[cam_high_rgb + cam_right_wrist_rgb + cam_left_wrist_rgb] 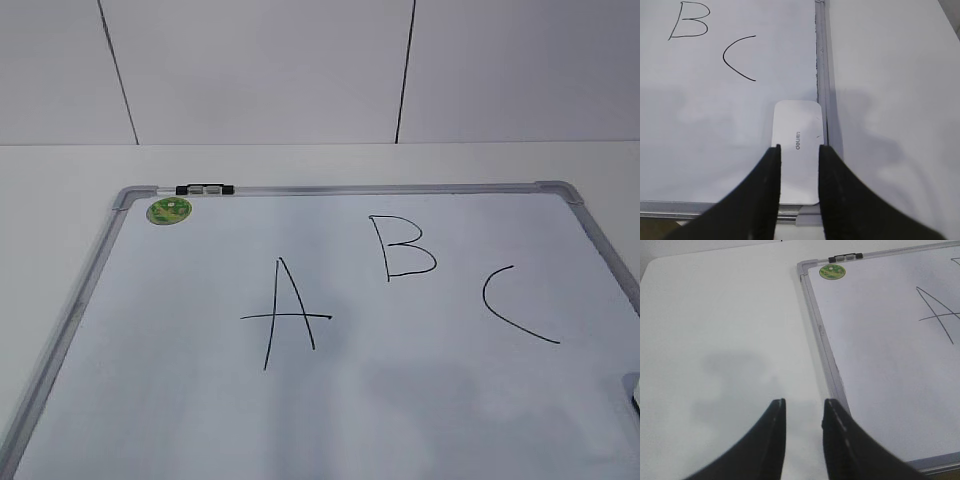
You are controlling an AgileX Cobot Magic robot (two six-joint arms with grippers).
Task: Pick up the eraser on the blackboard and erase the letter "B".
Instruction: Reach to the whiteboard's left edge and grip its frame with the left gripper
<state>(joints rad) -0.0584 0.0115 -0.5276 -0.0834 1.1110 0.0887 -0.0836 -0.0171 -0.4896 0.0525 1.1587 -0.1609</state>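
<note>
Right arm lined up above the eraser; the letter "B" is untouched.

The blackboard [330,400] fills the exterior view, its "B" [402,247] upper centre between "A" [287,314] and "C" [512,305]. The eraser [796,142] lies low in the right wrist view, against the board's right frame; the right gripper [799,150], jaws apart, hovers well above it without visibly touching, probably to grip it. The left gripper [803,407], also parted, idles off-board, lower centre.

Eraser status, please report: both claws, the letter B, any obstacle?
Left claw open, empty, over bare table. Right claw open above eraser at board's right edge. Letter B intact. Nothing in the way.
</note>
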